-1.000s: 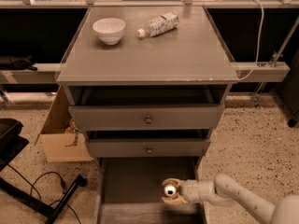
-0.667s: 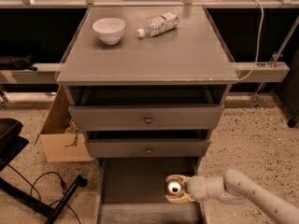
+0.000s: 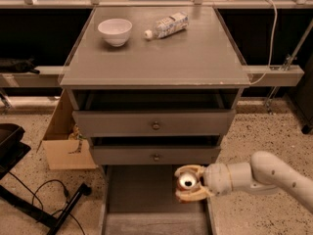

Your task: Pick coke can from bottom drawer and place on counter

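Floor (image 3: 259,131): speckled stone around a grey three-drawer cabinet; a cardboard box (image 3: 61,143) stands at the cabinet's left side.
Tabletop (image 3: 161,62): wide grey rectangle with a worn pale front edge. A white bowl (image 3: 115,31) sits near the back left corner. A white-labelled bottle (image 3: 166,25) lies on its side by the back edge. The front half and the front right corner are bare.
Upper drawers (image 3: 155,124): two knobbed fronts, one above the other, directly under the front edge.
Bottom drawer (image 3: 139,192): pulled out toward the camera below them, its flat grey floor exposed.
Arm (image 3: 264,173): pale, entering from the right and reaching leftward over the drawer's right wall.
Claw (image 3: 187,182): above the right side of the bottom drawer, its two fingers (image 3: 190,170) pinching the can from opposite sides.
Coke can (image 3: 186,181): held in the claw above the drawer. Its silver top faces the camera, so its long axis appears upright. Its base is clear of the drawer floor.
Governing relation: the tabletop lies above and behind the claw, with both knobbed fronts and the front edge between them. By judgement, the can must rise higher, then pass over the front edge.
Likely set-down: the bare front right area, well apart from bowl and bottle.
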You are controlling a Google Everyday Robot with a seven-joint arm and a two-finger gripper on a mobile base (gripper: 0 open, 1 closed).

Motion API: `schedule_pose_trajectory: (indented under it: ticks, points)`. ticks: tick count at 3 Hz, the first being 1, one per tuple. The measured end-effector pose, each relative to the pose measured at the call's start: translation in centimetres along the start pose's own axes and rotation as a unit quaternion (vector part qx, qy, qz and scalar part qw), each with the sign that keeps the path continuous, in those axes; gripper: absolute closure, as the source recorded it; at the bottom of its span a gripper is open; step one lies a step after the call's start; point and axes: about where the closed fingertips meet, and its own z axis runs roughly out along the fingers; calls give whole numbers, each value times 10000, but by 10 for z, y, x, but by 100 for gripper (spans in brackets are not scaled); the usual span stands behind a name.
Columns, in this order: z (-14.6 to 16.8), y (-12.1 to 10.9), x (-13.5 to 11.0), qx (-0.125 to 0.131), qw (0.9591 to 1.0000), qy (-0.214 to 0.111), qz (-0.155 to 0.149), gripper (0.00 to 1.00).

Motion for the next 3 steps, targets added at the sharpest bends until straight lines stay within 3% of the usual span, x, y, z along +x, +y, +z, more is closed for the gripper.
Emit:
schedule_pose_trajectory:
  ticks: [1,2,3]
  points:
    - [-40,-26,-100,218,9994,257,81,100]
    - [-83,-59,-195,771,9949,609,224,100]
    - [-83,-59,-195,769,9949,608,221,100]
